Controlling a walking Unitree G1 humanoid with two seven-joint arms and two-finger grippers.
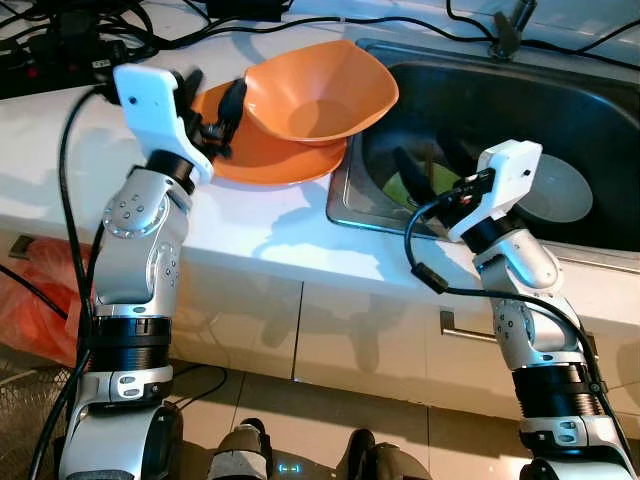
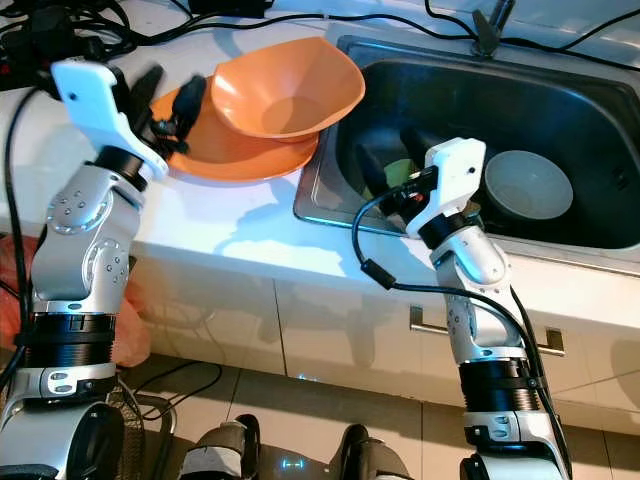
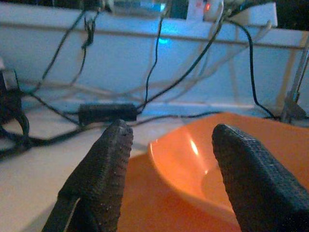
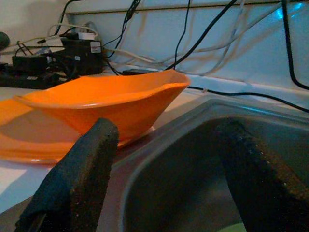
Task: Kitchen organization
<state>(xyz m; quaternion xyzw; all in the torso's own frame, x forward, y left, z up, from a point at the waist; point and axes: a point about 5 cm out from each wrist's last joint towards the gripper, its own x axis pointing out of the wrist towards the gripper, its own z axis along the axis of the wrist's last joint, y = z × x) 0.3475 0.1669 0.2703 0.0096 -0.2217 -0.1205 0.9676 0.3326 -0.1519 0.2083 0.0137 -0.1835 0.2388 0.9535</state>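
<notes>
Two grippers gape: left (image 1: 212, 108) over white counter (image 1: 250, 215); right (image 1: 418, 178) above sink (image 1: 560, 110)

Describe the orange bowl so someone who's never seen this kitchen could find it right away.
Start at the steel sink set into the white counter. Just beside its rim on the robot's left, an orange plate lies on the counter, and the orange bowl sits on top of it, overhanging the sink's corner. It is the deep, angular-rimmed dish; the plate under it is flat, and the bowl in the sink is white.
</notes>
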